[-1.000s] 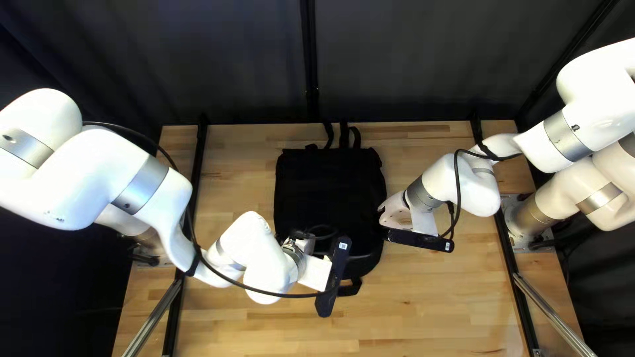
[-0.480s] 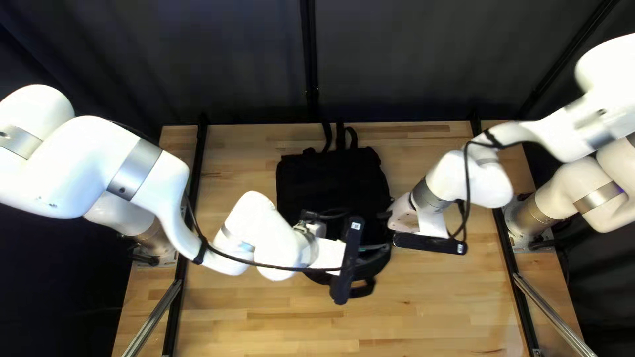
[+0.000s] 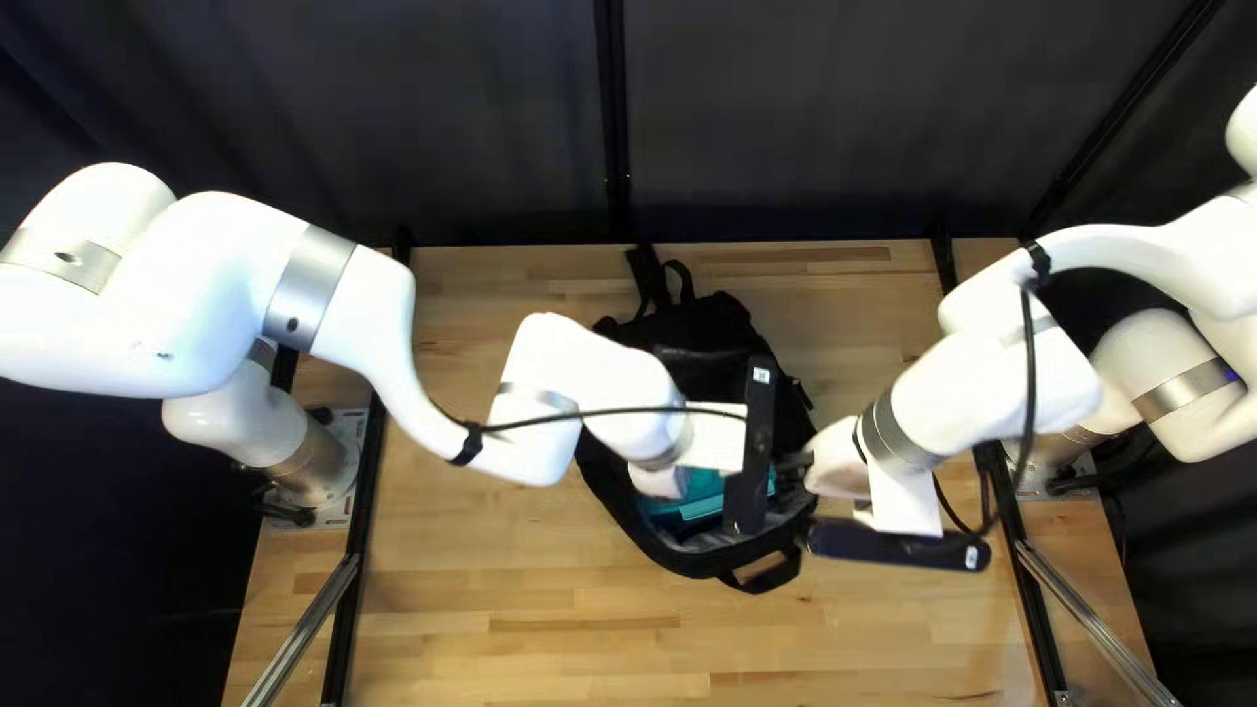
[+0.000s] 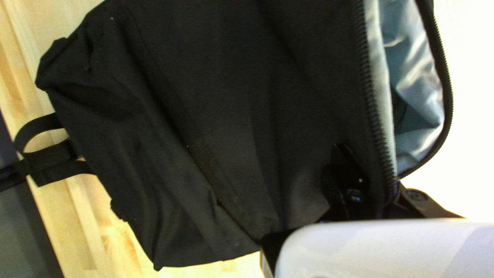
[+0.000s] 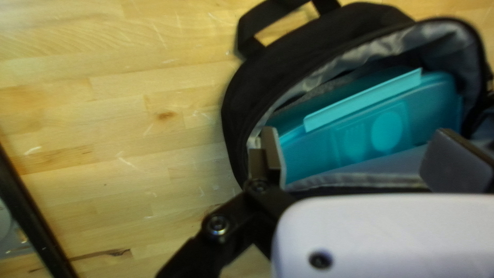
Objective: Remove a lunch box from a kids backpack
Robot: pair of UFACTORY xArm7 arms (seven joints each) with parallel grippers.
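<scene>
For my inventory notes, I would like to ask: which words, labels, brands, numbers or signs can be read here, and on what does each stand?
No text can be read.
White label on the left arm's dark bar: too small.
Another label on the right arm's dark bar: too small.
Lunch box: pale shapes, no letters I can make out.

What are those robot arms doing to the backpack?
I'm trying to take out the teal lunch box, but it's inside the black backpack, not out yet. The bag is unzipped. My right gripper is open at the bag's opening, fingers wide apart, by the lunch box. My left gripper is beside the edge of the opening.
</scene>
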